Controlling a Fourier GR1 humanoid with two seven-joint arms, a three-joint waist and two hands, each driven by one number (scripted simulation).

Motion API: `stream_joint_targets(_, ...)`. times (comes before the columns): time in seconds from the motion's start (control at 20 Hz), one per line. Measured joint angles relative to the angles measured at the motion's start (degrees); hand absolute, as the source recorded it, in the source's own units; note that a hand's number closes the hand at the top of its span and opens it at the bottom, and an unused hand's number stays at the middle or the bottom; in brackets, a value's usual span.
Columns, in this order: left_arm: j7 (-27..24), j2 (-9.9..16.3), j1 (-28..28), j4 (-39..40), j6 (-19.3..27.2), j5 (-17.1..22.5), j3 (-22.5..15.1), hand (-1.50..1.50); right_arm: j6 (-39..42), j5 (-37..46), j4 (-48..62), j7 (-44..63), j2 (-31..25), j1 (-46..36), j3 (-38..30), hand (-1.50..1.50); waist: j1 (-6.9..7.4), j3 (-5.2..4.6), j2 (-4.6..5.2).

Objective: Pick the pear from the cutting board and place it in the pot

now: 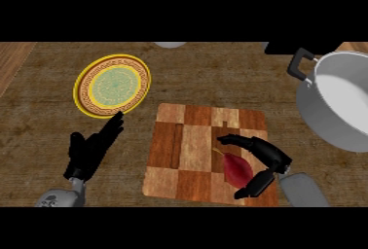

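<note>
Fingers [237, 141] of the right hand [269, 156] arch over the top of the pear [237, 168], while the thumb [255, 185] comes round below it, so the hand is cupped about the fruit from the right side. Whether fingers and thumb actually press on the pear cannot be told; they lie very close around it, and the fruit's left side shows bare. The right forearm [305, 190] enters from the lower edge, just right of the cutting board [188, 146].

The pear is dark red, lying on the lower right part of the chequered wooden cutting board, its thin stem end pointing up and left. The pot [338, 104] stands at the right edge of the bench [215, 78], well apart from the pear, one black handle [298, 65] at its upper left.

At the lower left the left hand [90, 153] rests open, fingers straight and pointing up and right, holding nothing, their tips near the rim of a yellow patterned plate [114, 86].
</note>
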Motion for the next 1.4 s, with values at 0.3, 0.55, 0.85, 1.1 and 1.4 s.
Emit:
stream_joint_targets(0.3,-0.3,-0.7,0.0,0.7,-0.2,-0.8,0.4,0.0,-2.5,4.2,4.5,-9.5,0.6,-0.8,0.9,1.5,0.09,-0.19,-0.3)
stream_joint_targets(0.55,0.5,-1.2,-1.0,0.4,-0.1,-1.0,0.8,0.0,-1.9,3.0,8.0,-14.1,1.6,-1.4,-0.8,1.5,0.06,-0.29,-0.42)
stream_joint_targets(0.85,0.2,-1.5,-0.6,0.6,-0.3,-1.9,1.2,0.0,-5.4,2.9,7.7,-23.1,-0.9,1.0,-3.8,1.5,-0.01,0.19,-0.28)
stream_joint_targets(1.1,-0.4,-0.9,0.5,0.7,0.3,-1.4,2.6,0.0,-6.3,-4.3,11.4,-25.9,-15.7,4.4,-17.4,1.5,-2.91,0.77,0.56)
stream_joint_targets(1.4,-0.9,-1.5,1.2,0.2,0.2,-1.4,2.2,0.0,-5.0,-11.3,20.7,-29.2,-30.9,7.5,-30.0,1.5,-2.07,1.16,1.14)
